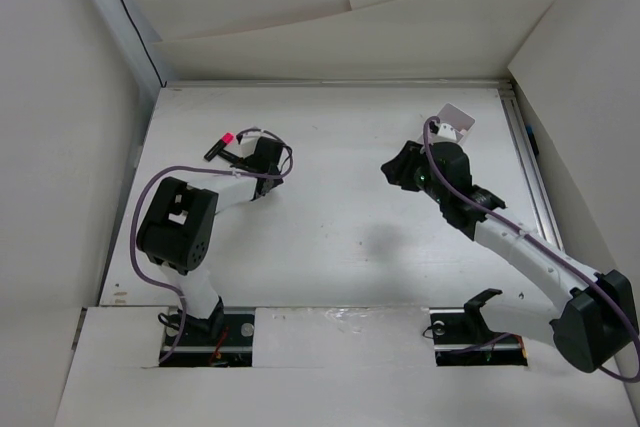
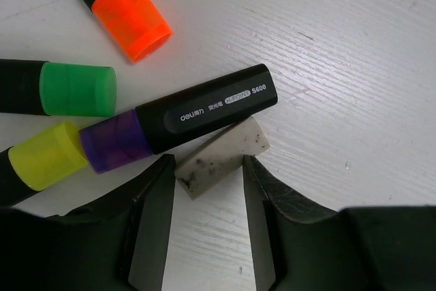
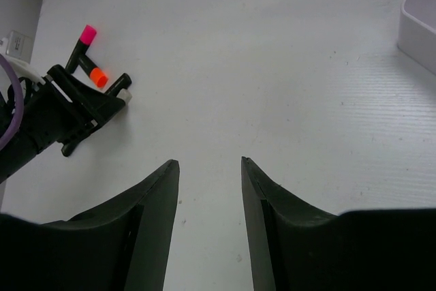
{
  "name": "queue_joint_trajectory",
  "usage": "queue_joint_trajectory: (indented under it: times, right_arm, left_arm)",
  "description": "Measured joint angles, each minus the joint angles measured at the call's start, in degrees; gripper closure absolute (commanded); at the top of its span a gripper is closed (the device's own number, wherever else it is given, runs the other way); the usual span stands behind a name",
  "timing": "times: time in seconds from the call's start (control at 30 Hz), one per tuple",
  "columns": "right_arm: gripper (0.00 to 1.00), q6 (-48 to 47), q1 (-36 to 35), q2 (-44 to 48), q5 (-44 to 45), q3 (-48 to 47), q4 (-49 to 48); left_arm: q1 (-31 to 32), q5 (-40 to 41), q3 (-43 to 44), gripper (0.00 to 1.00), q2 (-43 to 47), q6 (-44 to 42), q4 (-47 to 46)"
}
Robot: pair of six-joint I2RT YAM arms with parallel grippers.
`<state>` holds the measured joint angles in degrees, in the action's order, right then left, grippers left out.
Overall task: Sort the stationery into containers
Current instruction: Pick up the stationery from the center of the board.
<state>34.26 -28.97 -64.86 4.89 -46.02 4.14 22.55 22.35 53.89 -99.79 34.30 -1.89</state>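
2 claws: our left claw [image 2: 206, 163] straddles a grubby eraser [image 2: 221, 153], grip we cannot judge; our right claw [image 3: 210, 165] hangs parted, empty.

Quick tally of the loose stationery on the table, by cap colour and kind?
Pink-capped highlighter: 1
Orange-capped highlighter: 1
Green-capped highlighter: 1
Yellow-capped highlighter: 1
Purple-capped highlighter: 1
White eraser: 1
Total: 6

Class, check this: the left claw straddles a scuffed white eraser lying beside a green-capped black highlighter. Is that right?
Not quite. The eraser between the fingers of the left claw lies beside the purple-capped highlighter. The green-capped one sits further away. The left wrist view shows it.
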Motion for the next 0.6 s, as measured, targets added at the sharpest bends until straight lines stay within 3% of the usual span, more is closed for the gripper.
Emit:
queue_joint_trajectory:
  times: [0.27,0.6]
  right_arm:
    - [0.51,-0.24,0.00,0.00,0.04,0.00,-0.09]
    - [0.51,-0.37,-0.44,0.00,-0.02,0.00,-0.35]
  left_arm:
    - [1.51,0.55,-1.14,0.60,0.37,-1.14,-0.44]
    - [2.32,-6.82,-3.65,0.55,2.69,-1.07,-3.72]
